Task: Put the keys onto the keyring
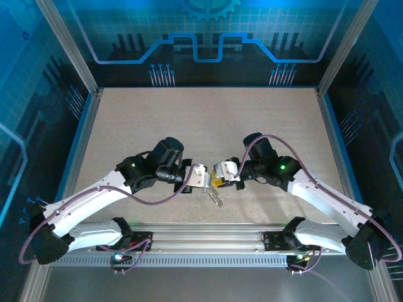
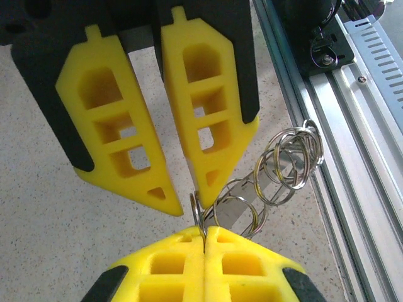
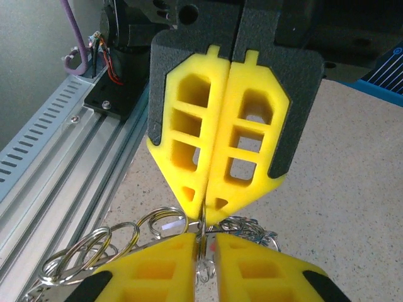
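Observation:
My left gripper [image 1: 203, 178] [image 2: 204, 236] is shut on the keyring [image 2: 197, 211], a steel ring held edge-on above the table. My right gripper [image 1: 219, 178] [image 3: 205, 244] faces it tip to tip. Its fingers stand narrowly open around the same ring [image 3: 203, 228], with a slim gap still showing. In the left wrist view one right fingertip [image 2: 203, 179] touches the ring's side. A string of linked split rings [image 2: 289, 157] [image 3: 94, 248] and a flat metal strip [image 2: 234, 211] hang off the held ring. No separate keys are seen in the metal bunch [image 1: 217, 199].
The aluminium rail [image 1: 201, 242] [image 2: 352, 157] [image 3: 56, 157] runs along the table's near edge, close under the hanging rings. A tangle of small rings [image 3: 255, 229] lies behind my right fingers. Speckled tabletop [image 1: 208, 126] stretches away to the blue enclosure walls.

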`<state>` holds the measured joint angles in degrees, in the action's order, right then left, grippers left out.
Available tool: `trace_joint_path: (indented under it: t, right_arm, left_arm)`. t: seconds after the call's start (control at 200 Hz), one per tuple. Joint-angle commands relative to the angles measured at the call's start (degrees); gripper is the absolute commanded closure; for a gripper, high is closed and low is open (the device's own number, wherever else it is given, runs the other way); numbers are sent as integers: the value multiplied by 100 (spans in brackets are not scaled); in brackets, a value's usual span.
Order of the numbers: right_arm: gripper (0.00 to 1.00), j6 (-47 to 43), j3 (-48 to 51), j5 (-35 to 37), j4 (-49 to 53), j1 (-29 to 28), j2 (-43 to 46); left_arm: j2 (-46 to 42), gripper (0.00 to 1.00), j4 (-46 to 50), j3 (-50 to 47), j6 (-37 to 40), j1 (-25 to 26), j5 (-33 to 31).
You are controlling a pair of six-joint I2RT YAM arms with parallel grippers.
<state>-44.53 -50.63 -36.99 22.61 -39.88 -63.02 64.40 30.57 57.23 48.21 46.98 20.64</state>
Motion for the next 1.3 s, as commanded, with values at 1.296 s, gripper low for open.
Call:
trace_joint_path:
  t: [1.296]
  right_arm:
    - [100,1697,1872,-449,-3992,19,740]
  left_arm:
    - [-1408,60,-3250,-2063,-1745,-18,43]
